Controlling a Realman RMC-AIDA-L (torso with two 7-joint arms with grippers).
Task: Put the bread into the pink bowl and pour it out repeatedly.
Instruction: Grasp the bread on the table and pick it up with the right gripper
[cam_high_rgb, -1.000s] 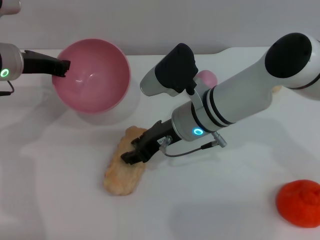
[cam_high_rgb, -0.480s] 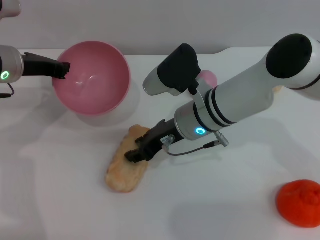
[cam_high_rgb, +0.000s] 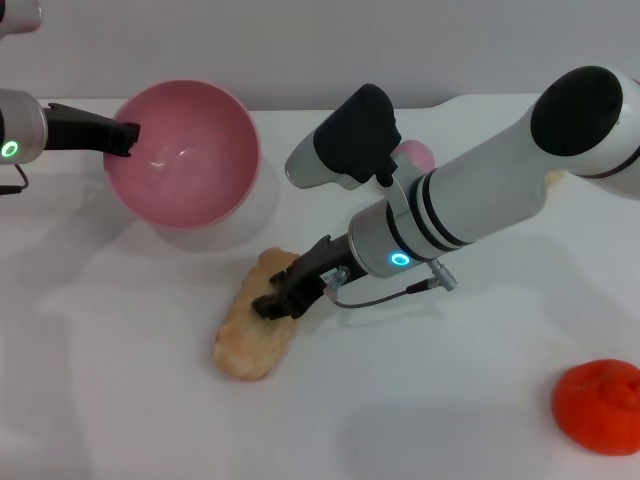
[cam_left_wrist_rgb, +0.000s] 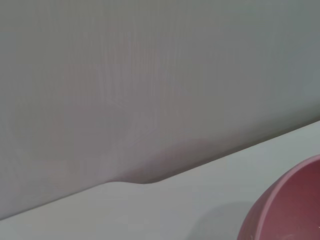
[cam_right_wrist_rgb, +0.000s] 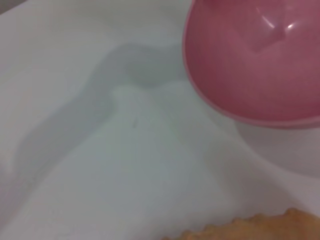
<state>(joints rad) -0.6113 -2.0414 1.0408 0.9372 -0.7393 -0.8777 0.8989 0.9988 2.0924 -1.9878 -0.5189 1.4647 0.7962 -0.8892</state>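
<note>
Here the elongated tan toy bread (cam_high_rgb: 253, 322), its plain flat face up, lies on the white desk (cam_high_rgb: 120, 400) in front of the round, smooth pink plastic bowl (cam_high_rgb: 184, 152), its long axis running from the near left up toward the far right, more steeply than the right forearm. The right pincer (cam_high_rgb: 280, 298) is down on the loaf's far half, its dark fingers straddling the loaf's width and seemingly clenched on it, though whether the loaf is already clear of the desk cannot be told. The bowl lies beyond and to the left of that pincer, tipped with its open mouth facing forward, and the left pincer (cam_high_rgb: 126, 137) is at its left rim, apparently gripping the edge to hold it tilted. The right arm is plainly the nearer one to the bread, so the coming move most likely turns on carrying the loaf up and leftward into the bowl's mouth. The head view alone shows both arms and the grip; the right wrist view shows only the loaf's ragged edge, bare desk and the bowl's interior, while the left wrist view shows just a sliver of pink rim against the grey wall (cam_left_wrist_rgb: 150, 75).
</note>
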